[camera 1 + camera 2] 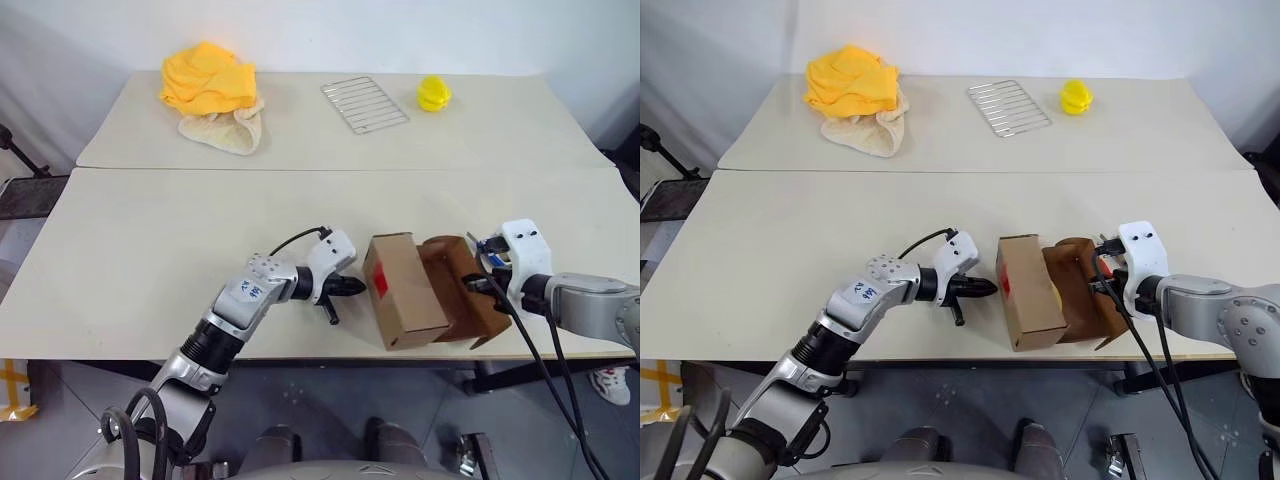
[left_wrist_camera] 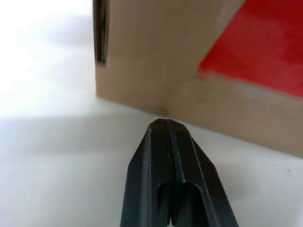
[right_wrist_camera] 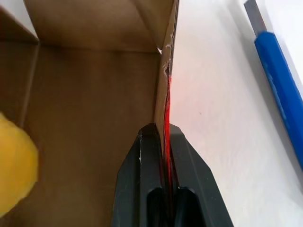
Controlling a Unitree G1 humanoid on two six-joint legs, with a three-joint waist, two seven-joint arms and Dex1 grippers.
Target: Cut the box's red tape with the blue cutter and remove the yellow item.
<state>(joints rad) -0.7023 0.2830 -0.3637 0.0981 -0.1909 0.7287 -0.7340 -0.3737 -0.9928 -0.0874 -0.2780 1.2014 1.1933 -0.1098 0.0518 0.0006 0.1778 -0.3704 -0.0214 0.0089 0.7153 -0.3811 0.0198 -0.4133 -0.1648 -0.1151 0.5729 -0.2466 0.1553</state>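
Lying open on the tabletop (image 1: 150, 250), the box (image 1: 405, 292) was pinched by its flap in the right end effector (image 3: 165, 130), left end effector (image 2: 163, 124) closed empty beside the red tape (image 1: 380, 283), blue cutter (image 3: 279, 90) set down, yellow item (image 3: 14, 165) not yet removed.

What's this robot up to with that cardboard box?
It is opening the box, which lies on its side at the near table edge. The right gripper has its fingers pinched on an opened flap edged with red tape. The left gripper, shut and empty, sits at the box's other end near a red tape patch. The yellow item is inside; the blue cutter lies beside it.
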